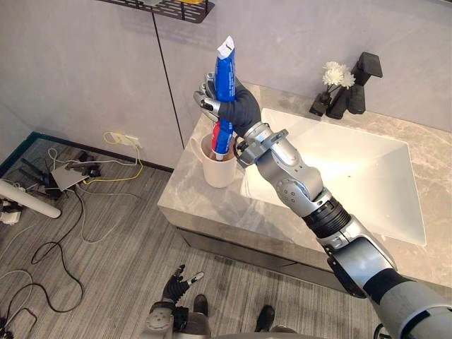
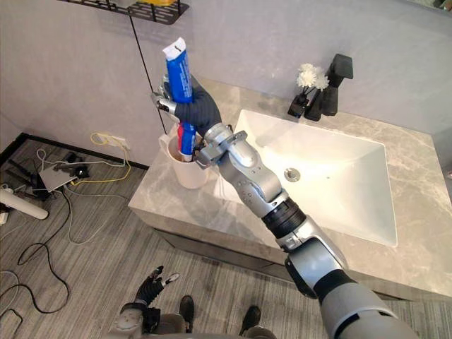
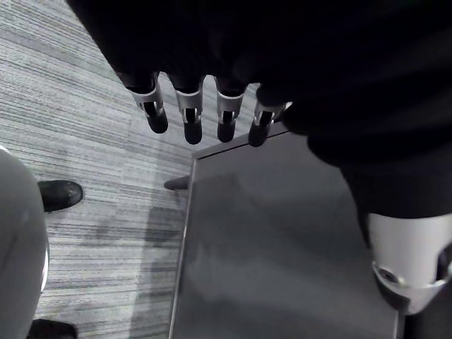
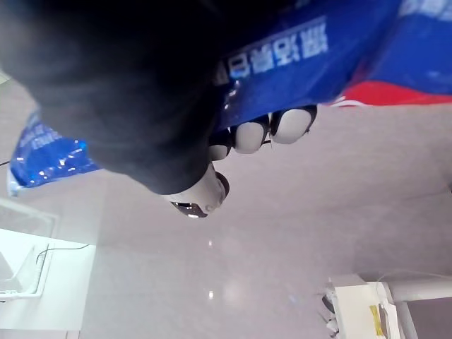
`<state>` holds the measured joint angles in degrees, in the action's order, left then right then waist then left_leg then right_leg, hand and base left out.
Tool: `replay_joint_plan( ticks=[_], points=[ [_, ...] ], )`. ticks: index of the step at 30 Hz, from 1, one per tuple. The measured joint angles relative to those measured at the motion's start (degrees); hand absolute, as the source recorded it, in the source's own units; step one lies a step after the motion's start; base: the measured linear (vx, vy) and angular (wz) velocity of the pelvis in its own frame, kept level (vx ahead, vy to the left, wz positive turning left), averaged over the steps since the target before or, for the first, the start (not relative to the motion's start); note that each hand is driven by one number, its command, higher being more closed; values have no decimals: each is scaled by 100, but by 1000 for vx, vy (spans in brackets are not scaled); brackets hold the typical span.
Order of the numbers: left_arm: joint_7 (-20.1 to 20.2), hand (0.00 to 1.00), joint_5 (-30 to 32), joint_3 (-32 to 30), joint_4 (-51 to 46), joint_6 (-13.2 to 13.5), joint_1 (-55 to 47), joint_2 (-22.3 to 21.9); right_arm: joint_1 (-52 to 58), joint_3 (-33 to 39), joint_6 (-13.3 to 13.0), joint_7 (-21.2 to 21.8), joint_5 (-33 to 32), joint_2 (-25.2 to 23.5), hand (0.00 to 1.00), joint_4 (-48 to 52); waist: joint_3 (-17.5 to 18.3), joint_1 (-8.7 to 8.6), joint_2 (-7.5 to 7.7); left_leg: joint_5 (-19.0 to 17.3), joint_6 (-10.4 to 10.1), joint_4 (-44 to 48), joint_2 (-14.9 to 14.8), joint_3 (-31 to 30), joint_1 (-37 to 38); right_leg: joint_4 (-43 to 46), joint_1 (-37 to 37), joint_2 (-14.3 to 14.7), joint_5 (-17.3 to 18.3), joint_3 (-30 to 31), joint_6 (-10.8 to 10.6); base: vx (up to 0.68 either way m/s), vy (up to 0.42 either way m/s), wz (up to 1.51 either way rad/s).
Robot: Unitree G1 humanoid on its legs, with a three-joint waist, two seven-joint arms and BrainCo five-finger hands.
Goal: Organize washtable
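The right robot hand [image 1: 239, 107] is closed around a blue tube [image 1: 225, 70], its fingers [image 1: 205, 97] wrapped about the middle. The tube stands nearly upright, its flat crimped end at the top. Its red lower end dips into the mouth of a white cup [image 1: 219, 168]. I cannot tell whether that end touches the cup's bottom, or whether the cup holds anything else.

The cup stands on the left end of the grey stone bench [image 1: 189, 200], just left of the white sink [image 1: 353, 169]. At the sink's far edge is a black faucet [image 1: 359, 88], with white flowers [image 1: 337, 73] in a dark vase [image 1: 321, 104] just to its left. A black wire shelf [image 1: 171, 8] hangs on the wall above the cup.

The left robot hand [image 3: 189, 111] hangs low in front of the bench, fingers loose and holding nothing.
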<state>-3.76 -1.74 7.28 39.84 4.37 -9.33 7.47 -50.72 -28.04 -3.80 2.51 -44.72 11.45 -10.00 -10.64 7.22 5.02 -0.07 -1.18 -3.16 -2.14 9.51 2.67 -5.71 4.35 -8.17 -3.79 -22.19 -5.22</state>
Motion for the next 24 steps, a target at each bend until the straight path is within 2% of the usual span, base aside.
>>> replay_joint_plan(
  ticks=[24],
  points=[
    [-8,0,-38,-1,9,-10,2,1,183,-109,32,-9,150,-95,0,-23,-5,-19,-6,-1,-1,0,6,3,4,1,3,-5,0,-2,0,0,0,0]
  ],
)
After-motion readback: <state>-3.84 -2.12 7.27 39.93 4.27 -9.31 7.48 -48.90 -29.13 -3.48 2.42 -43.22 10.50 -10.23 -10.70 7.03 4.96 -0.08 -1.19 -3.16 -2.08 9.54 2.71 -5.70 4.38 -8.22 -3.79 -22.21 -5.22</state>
